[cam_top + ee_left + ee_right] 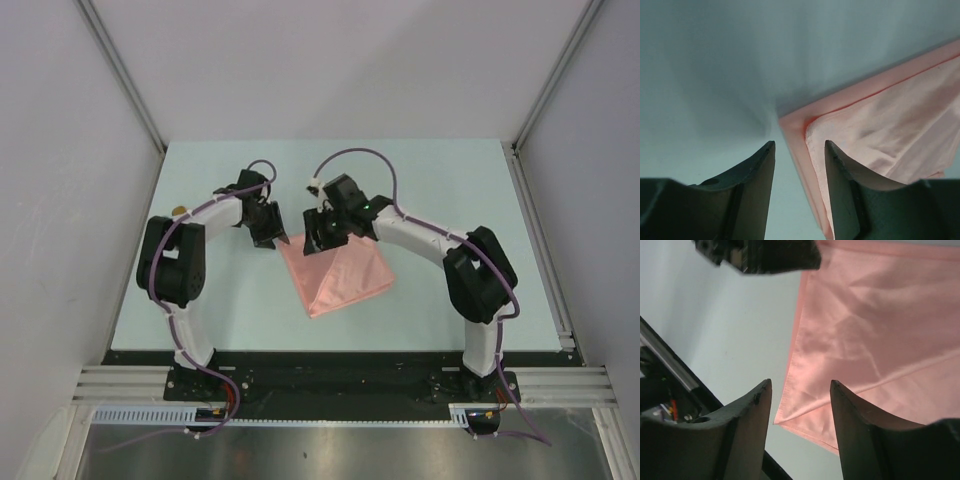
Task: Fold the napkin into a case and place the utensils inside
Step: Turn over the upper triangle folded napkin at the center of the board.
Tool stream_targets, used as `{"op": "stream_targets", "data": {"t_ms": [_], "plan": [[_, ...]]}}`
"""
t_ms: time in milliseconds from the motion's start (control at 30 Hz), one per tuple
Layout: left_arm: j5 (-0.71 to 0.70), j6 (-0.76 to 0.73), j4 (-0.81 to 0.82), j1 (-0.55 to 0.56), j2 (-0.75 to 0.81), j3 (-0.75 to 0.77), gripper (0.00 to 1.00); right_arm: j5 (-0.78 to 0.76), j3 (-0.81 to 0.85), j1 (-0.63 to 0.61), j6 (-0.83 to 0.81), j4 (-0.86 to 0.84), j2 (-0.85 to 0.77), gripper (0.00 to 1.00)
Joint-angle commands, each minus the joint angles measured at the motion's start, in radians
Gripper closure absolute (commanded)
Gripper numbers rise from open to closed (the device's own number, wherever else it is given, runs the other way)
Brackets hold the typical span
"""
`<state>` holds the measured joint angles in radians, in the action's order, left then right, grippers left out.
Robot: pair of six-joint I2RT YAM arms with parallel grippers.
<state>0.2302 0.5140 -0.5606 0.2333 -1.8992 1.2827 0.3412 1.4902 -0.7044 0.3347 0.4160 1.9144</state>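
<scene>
Top external: napkin (340, 280) lies diagonal, corner nearward; left end effector (284, 240), right end effector (313, 244) spread.

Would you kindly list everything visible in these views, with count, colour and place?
napkin: one, salmon-pink, folded in layers, flat at mid-table between the arms.
table: one, pale blue-green, under everything.
small object: one, yellowish, beside the left arm; too small to identify.
left arm, right arm: two, black and white, purple cables, based at the near edge.
left tool: black, open, at the napkin's left corner.
right tool: black, open, over the napkin's far edge.
</scene>
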Motion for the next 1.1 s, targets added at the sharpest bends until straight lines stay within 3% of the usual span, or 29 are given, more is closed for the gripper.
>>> {"op": "stream_targets", "data": {"t_ms": [0,133,300,733,933,1067], "plan": [[-0.022,0.004,-0.022,-0.006,-0.046,0.055,0.51,-0.218,0.077,-0.099,-0.106,0.136,-0.028,0.43],[-0.037,0.023,-0.021,-0.006,-0.066,0.064,0.53,-0.312,0.094,-0.171,-0.123,0.198,-0.003,0.4],[-0.06,0.038,-0.024,-0.006,-0.086,0.063,0.57,-0.288,0.05,-0.184,-0.086,0.173,-0.023,0.4],[-0.042,0.069,0.028,-0.006,-0.069,0.03,0.77,-0.291,0.045,-0.242,-0.089,0.162,0.006,0.4],[-0.04,0.077,0.047,-0.006,-0.057,0.001,0.81,-0.289,0.073,-0.293,-0.112,0.19,0.037,0.44],[-0.031,0.08,0.056,-0.006,-0.057,-0.013,0.82,-0.28,0.068,-0.319,-0.109,0.213,0.06,0.53]]}}
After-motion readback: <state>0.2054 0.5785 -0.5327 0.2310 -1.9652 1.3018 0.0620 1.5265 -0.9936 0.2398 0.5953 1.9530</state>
